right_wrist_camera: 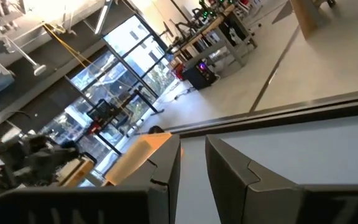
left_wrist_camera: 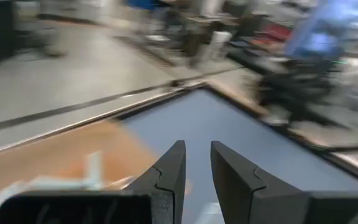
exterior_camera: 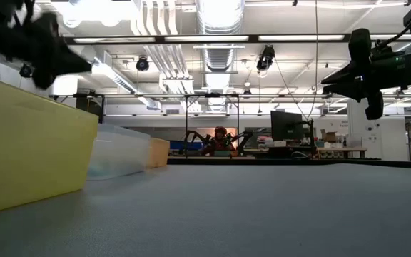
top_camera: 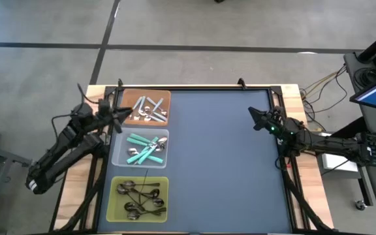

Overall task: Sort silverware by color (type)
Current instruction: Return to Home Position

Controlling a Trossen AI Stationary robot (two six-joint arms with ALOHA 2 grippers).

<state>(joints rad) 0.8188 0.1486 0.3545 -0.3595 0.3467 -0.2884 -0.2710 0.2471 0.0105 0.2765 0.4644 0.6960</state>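
Note:
The silverware lies sorted in three trays along the mat's left side. Shiny silver spoons (top_camera: 147, 109) are in the orange tray (top_camera: 165, 96). Teal-handled spoons (top_camera: 143, 149) are in the clear tray (top_camera: 118, 156). Dark spoons (top_camera: 139, 198) are in the yellow-green tray (top_camera: 113, 207). My left gripper (top_camera: 128, 112) hovers at the orange tray's left edge, narrowly open (left_wrist_camera: 197, 146) with nothing between its fingers. My right gripper (top_camera: 252, 115) hangs over the mat's right edge, raised and level. It is narrowly open (right_wrist_camera: 193, 142) and holds nothing.
The blue-grey mat (top_camera: 227, 163) stretches bare between the trays and the right arm. A dark frame (top_camera: 240, 85) borders it, on a wooden table (top_camera: 292, 94). In the low view the yellow-green tray (exterior_camera: 27, 143) stands nearest, and both grippers (exterior_camera: 77, 64) (exterior_camera: 327, 78) hang high above the table.

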